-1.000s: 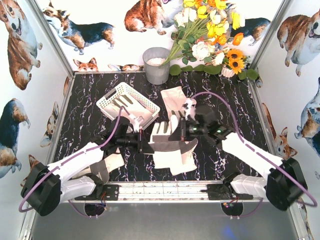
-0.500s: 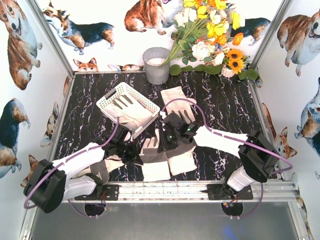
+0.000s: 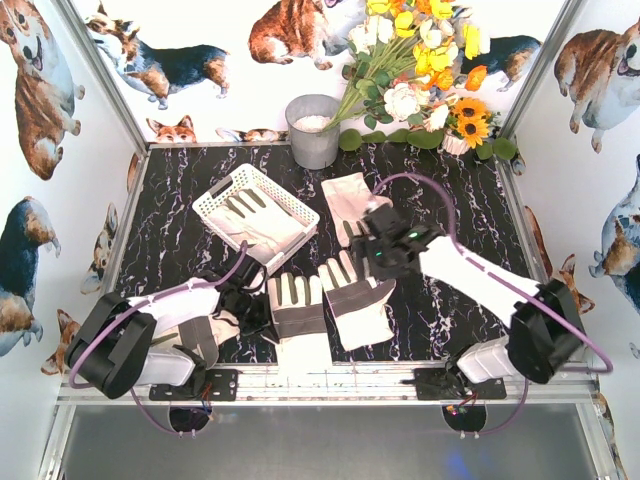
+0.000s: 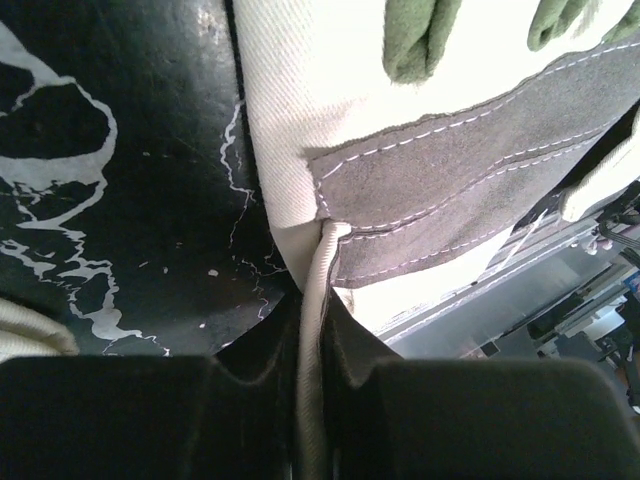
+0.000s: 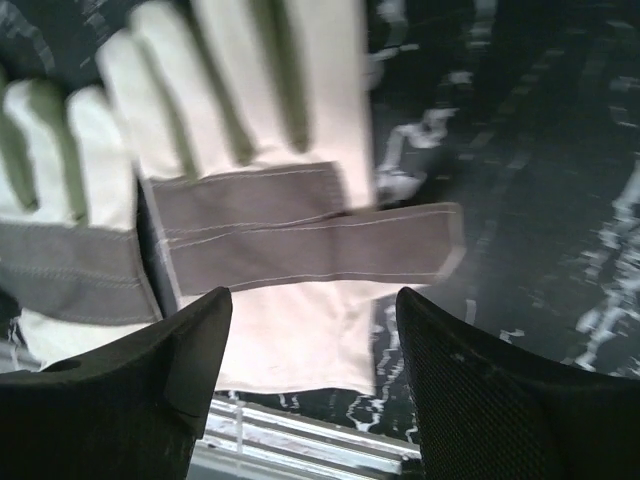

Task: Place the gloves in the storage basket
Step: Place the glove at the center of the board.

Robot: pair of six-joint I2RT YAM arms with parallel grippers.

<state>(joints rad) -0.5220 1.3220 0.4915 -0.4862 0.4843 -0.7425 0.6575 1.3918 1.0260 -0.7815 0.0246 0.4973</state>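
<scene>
R tool (image 5: 312,305) opened (over right glove (image 3: 360,305)), L tool (image 4: 313,365) prob. pinching left glove (image 3: 298,312)

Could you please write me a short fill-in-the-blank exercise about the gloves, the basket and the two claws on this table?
1. The left claw is ____ on the edge of the nearest glove.
2. The right claw hangs over the neighbouring glove with its jaws ____.
3. A ____ lies inside the storage basket.
4. The grey bucket stands beside a bouquet of ____.
Missing words: shut; open; glove; flowers.
</scene>
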